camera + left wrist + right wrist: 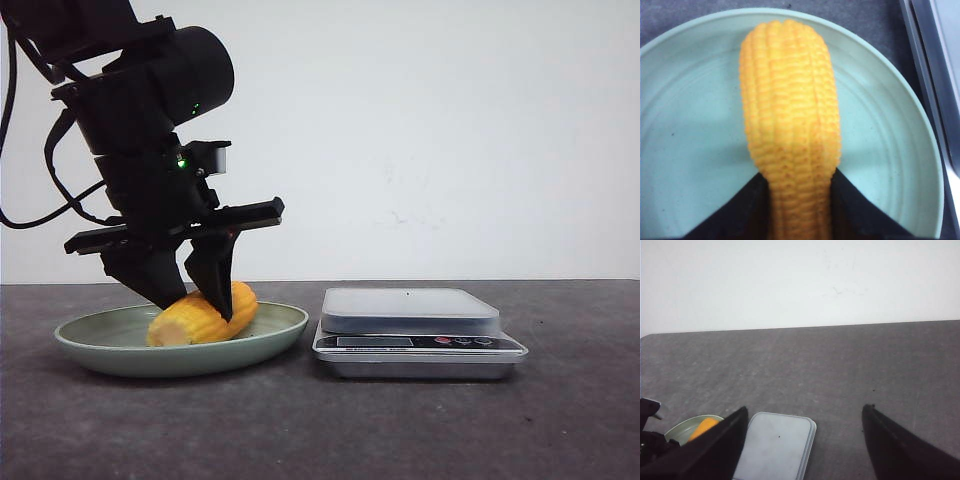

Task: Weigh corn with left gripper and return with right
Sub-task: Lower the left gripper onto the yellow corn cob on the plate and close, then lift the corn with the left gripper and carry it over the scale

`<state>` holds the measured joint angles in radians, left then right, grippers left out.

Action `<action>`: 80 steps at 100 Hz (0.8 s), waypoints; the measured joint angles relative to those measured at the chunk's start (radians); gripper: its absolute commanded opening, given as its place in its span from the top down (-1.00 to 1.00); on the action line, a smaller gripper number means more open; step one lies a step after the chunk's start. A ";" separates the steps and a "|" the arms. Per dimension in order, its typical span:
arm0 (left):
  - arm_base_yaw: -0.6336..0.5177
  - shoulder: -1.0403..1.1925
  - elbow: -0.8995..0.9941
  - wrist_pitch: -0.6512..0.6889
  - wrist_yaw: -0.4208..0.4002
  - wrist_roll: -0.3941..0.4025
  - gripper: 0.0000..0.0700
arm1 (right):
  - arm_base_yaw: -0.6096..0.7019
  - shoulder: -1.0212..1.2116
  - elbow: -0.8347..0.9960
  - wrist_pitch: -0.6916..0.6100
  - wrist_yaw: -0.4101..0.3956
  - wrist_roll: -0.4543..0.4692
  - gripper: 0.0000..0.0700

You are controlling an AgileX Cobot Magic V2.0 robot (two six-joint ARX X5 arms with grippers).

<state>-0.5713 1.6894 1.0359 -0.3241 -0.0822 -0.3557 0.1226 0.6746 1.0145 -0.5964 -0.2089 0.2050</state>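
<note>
The corn (pixel 185 322), a stubby yellow-orange cob with a paler cut end, lies in a pale green plate (pixel 280 335) at the table's left. My left gripper (pixel 200 305) reaches down over it, one black finger on each side. In the left wrist view both fingers press against the sides of the corn (pixel 790 100), so the left gripper (pixel 800 200) is shut on it, and the cob still rests on the plate (pixel 690 125). My right gripper (pixel 805 412) is out of the front view. It is wide open and empty, high above the scale (pixel 775 445).
A silver kitchen scale (pixel 410 310) with a flat pale platform stands just right of the plate, and its edge shows in the left wrist view (pixel 935 75). The right wrist view also shows the corn (pixel 703 428) and the plate (pixel 682 430). A white wall stands behind the dark grey table.
</note>
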 measured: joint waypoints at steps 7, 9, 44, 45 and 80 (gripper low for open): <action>0.000 -0.017 0.000 -0.010 0.000 0.000 0.97 | 0.000 0.000 0.000 -0.007 0.000 -0.002 -0.29; 0.000 -0.027 0.000 -0.013 0.000 0.000 0.97 | 0.000 0.000 0.000 -0.011 0.000 -0.004 -0.29; -0.060 -0.273 0.102 -0.018 0.001 -0.001 0.97 | 0.000 0.000 0.000 -0.021 0.000 -0.015 -0.29; -0.066 -0.272 0.108 -0.018 0.001 -0.001 0.96 | 0.000 0.000 0.000 -0.021 0.000 -0.015 -0.30; -0.211 -0.031 0.328 0.049 -0.002 -0.079 0.97 | 0.000 0.000 0.000 -0.022 0.000 -0.015 -0.29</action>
<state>-0.7818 1.6588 1.3640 -0.2752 -0.0837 -0.4347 0.1226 0.6746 1.0149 -0.6182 -0.2089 0.1902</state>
